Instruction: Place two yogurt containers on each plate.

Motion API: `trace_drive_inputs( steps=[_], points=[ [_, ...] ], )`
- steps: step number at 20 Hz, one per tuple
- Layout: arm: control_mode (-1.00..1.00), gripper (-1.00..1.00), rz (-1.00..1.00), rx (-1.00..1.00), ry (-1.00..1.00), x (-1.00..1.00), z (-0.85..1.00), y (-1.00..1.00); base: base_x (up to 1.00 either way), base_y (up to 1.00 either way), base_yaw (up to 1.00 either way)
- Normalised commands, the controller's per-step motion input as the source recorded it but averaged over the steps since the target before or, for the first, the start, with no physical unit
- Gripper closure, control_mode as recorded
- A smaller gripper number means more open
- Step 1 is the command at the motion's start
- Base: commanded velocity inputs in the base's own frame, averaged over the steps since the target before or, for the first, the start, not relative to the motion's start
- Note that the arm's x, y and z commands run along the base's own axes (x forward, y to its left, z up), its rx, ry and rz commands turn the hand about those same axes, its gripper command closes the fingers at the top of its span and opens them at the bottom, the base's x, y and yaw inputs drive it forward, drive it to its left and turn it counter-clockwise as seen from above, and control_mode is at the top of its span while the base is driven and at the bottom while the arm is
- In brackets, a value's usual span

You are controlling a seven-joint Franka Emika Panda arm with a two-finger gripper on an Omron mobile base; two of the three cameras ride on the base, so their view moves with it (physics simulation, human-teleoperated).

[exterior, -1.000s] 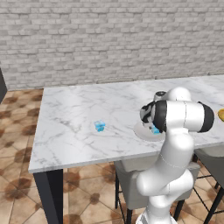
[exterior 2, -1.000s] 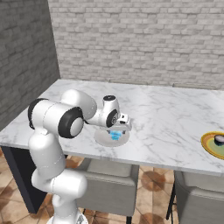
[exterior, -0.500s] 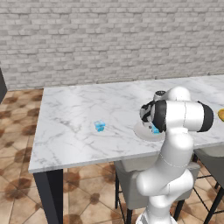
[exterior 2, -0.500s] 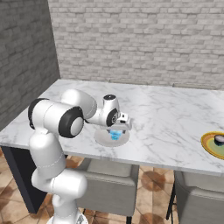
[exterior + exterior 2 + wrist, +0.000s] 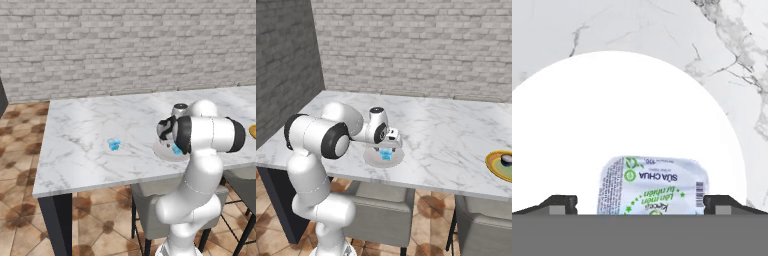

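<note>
The yogurt cup lies on the off-white plate, directly between the two finger tips of the jaws, its printed foil lid facing up the hand's line of sight. The jaws stand wide, one tip on each side of the cup with a clear gap only at the left tip, so they hold nothing. The cup's wider side runs across the opening, from tip to tip, and it sits near the middle of the plate in the hand view, with some of the plate's bare surface beyond it. From the right base view, the gripper hangs low over the plate with the blue cup just beneath it, near the front edge of the desk. A second blue cup sits on the desk well apart from the plate, to its left in the left base view. The rimmed plate with a dark cup lies far off along the desk. Judging by this, the cup looks set down, and the jaws need only lift straight away from it.
</note>
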Motion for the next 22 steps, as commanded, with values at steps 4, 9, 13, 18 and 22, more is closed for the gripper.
trace_drive_inputs(
  steps=[4,9,13,18,22],
  points=[
    [-1.00,-1.00,0.00,0.00,0.00,-0.01,0.25,0.14,0.00,0.00,0.00],
    [-1.00,-1.00,0.00,0.00,0.00,0.00,0.45,0.00,0.00,0.00,0.00],
    [-1.00,-1.00,0.00,0.00,0.00,-0.03,0.34,0.12,0.00,0.00,0.00],
    [-1.00,-1.00,0.07,0.00,0.02,0.00,0.07,0.45,0.00,0.00,0.00],
    [-1.00,-1.00,0.12,0.06,0.04,0.00,0.00,0.56,0.00,0.00,0.00]
  ],
)
